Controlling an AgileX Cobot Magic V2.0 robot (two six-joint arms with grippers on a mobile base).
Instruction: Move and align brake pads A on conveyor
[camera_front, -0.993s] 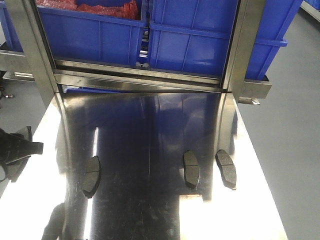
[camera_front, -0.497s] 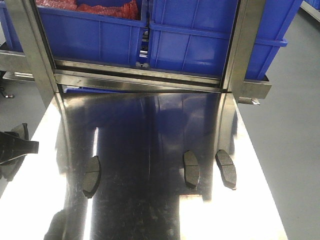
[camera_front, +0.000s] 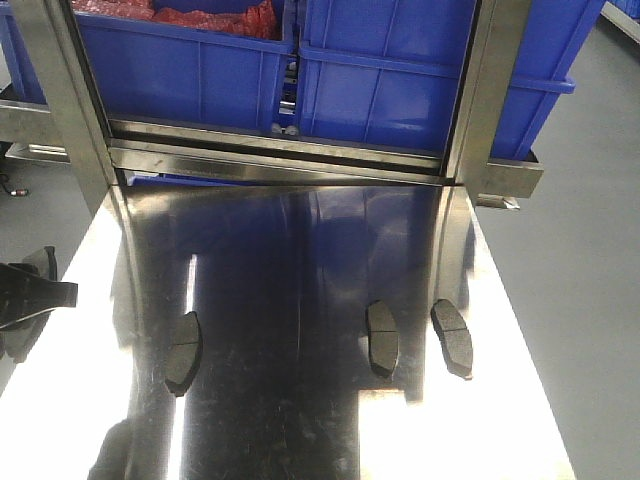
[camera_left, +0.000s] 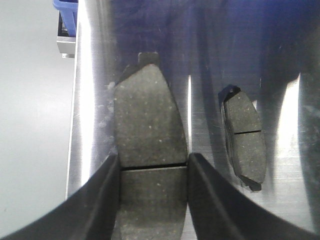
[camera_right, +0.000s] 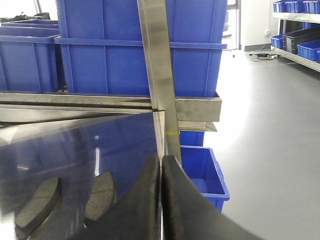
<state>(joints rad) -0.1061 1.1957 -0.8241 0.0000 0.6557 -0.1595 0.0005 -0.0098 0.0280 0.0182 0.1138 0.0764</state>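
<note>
My left gripper (camera_left: 154, 159) is shut on a dark grey brake pad (camera_left: 149, 115), its fingers (camera_left: 100, 200) pressing both long sides just below the centre groove. It hangs over the left edge of the shiny steel table (camera_left: 200, 60). A second pad (camera_left: 243, 136) lies to its right. In the front view three pads lie on the steel: one left (camera_front: 183, 352), two right (camera_front: 382, 338) (camera_front: 452, 337). The left gripper (camera_front: 35, 295) shows at the left edge there. My right gripper (camera_right: 161, 165) is shut with nothing in it, beside two pads (camera_right: 102, 195) (camera_right: 37, 205). The conveyor is out of view.
Blue crates (camera_front: 380, 80) fill a steel rack (camera_front: 280, 160) across the far end of the table, with upright posts (camera_front: 485, 90) at each side. An open blue bin (camera_right: 205, 172) stands on the grey floor (camera_right: 270, 150) past the table's right edge.
The left gripper has risen slightly at the table's left edge over the last second, then held still. The three pads on the table have not moved.
</note>
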